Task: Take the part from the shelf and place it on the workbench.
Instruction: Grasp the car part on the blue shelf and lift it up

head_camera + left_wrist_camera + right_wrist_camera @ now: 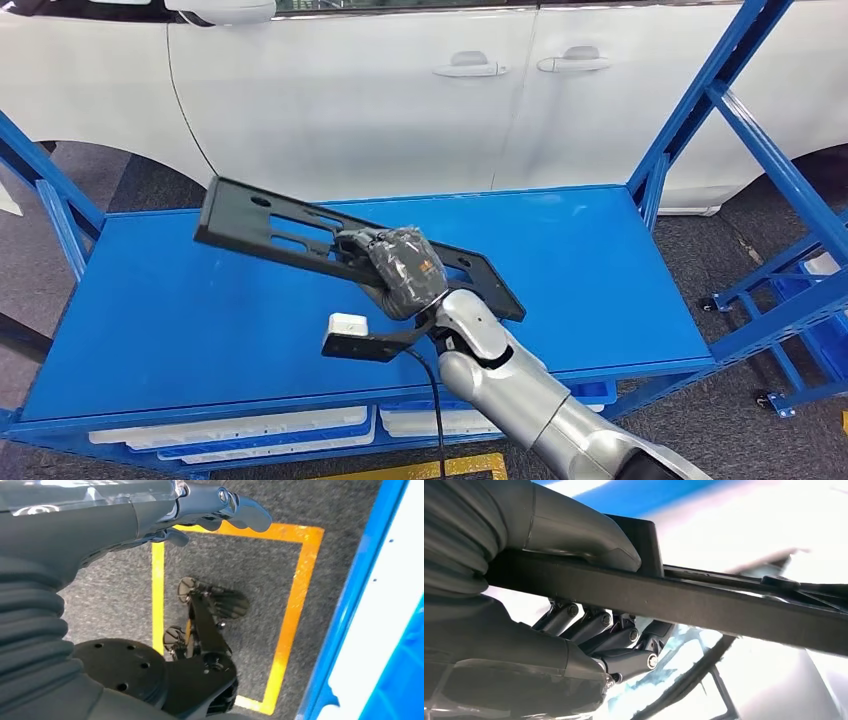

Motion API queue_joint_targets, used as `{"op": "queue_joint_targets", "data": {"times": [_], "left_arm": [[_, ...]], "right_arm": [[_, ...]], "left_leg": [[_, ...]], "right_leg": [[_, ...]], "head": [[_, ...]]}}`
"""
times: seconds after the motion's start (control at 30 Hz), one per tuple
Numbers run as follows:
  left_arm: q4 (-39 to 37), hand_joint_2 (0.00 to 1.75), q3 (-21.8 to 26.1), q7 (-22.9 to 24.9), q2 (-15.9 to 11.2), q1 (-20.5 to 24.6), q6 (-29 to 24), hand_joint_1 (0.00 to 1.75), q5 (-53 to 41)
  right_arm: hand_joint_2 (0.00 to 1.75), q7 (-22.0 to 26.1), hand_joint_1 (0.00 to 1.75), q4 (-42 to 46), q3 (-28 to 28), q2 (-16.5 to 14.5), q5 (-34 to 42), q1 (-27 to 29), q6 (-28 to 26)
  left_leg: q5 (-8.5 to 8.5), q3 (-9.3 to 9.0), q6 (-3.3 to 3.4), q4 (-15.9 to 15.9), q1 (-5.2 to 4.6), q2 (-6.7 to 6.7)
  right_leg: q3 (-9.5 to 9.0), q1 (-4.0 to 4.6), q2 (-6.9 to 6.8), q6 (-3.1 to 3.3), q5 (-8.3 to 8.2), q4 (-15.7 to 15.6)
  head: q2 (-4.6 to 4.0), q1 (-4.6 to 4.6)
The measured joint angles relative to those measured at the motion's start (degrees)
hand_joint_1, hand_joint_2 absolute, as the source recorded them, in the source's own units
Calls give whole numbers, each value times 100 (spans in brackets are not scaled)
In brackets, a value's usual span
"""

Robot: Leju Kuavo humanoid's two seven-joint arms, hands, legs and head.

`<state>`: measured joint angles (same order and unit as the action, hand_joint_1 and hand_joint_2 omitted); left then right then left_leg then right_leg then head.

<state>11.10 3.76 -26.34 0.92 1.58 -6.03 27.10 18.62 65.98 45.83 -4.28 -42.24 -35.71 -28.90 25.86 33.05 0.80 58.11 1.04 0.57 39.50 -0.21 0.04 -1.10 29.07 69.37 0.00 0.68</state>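
Note:
The part is a long flat black plastic panel [270, 225] with slots and holes. It hangs tilted above the blue shelf top [180, 320], its left end higher. My right hand [400, 268] grips its near edge around the middle. In the right wrist view the thumb [574, 535] lies on one face of the panel's edge [704, 602] and the fingers [619, 640] curl under the other. My left hand [200, 507] hangs over the floor, its fingers open and extended with nothing in them.
Blue frame posts [700, 100] stand at the shelf's right and left [45, 190]. A white car [400, 90] is parked close behind. White bins [230, 430] sit on the level below. A yellow floor marking [295, 605] lies beside the shelf.

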Motion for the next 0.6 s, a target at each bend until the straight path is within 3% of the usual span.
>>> {"op": "queue_joint_targets", "data": {"times": [0.07, 0.1, 0.17, 0.23, 0.3, 0.37, 0.4, 0.43, 0.47, 0.53, 0.6], "left_arm": [[0, 175, 41, -188, 8, 4, -74, 0, -14], [0, 175, 60, -278, 12, 7, -101, 0, -14], [0, 175, 104, -549, 15, 11, -226, 0, -23], [1, 175, 156, -957, 19, 10, -390, 0, -41], [2, 175, 208, -1227, 21, 20, -447, 0, -45], [2, 175, 247, -1234, 17, 29, -394, 0, -38], [2, 175, 267, -1199, 13, 29, -321, 0, -28], [1, 175, 291, -1170, 9, 26, -234, 0, -16], [1, 175, 315, -1154, 6, 24, -154, 0, -3], [1, 175, 359, -1144, -1, 28, -90, 0, 11], [2, 175, 396, -1125, -10, 41, -112, 0, 13]], "right_arm": [[175, 614, 175, 767, -341, 94, 1416, 171, 176], [175, 854, 175, 1127, -501, 120, 2024, 258, 257], [175, 1185, 175, 1788, -778, 158, 3058, 465, 515], [175, 1359, 175, 2398, -975, 194, 4130, 700, 977], [175, 1393, 175, 2893, -1085, 221, 5008, 873, 1472], [175, 1390, 175, 3203, -1131, 271, 5626, 989, 2119], [175, 1387, 175, 3305, -1141, 306, 5930, 1045, 2596], [175, 1383, 175, 3384, -1147, 338, 6196, 1102, 3117], [175, 1381, 175, 3451, -1155, 366, 6391, 1160, 3622], [175, 1385, 175, 3572, -1168, 397, 6526, 1266, 4317], [175, 1396, 175, 3666, -1171, 410, 6481, 1335, 4610]], "left_leg": [[21, -14, -23, 0, -14, 6], [29, -14, -44, -1, -20, 5], [34, -14, -103, -21, -24, 2], [87, -13, -160, 3, -27, -7], [341, 136, -200, 383, -33, -17], [702, 470, -231, 1134, -28, -22], [800, 620, -245, 1447, -25, -23], [792, 690, -252, 1577, -25, -23], [669, 649, -253, 1476, -25, -23], [262, 307, -232, 743, -26, -27], [55, 13, -183, 116, -44, -27]], "right_leg": [[-363, 39, -6, 84, -337, -815], [-461, 61, -11, 113, -406, -1048], [-492, 87, -17, 142, -416, -1159], [-531, 46, -22, 185, -440, -1236], [-587, 4, -33, 229, -468, -1320], [-605, 14, -35, 257, -460, -1324], [-607, 18, -31, 264, -451, -1316], [-611, 21, -24, 264, -441, -1306], [-620, 22, -16, 259, -425, -1291], [-645, 22, -9, 234, -376, -1243], [-640, 42, -7, 193, -334, -1181]], "head": [[1, -5], [1, -13], [1, -25], [1, -31], [1, -21], [0, -14], [0, -14], [0, -15], [0, -14], [0, -14], [1, -19]]}}
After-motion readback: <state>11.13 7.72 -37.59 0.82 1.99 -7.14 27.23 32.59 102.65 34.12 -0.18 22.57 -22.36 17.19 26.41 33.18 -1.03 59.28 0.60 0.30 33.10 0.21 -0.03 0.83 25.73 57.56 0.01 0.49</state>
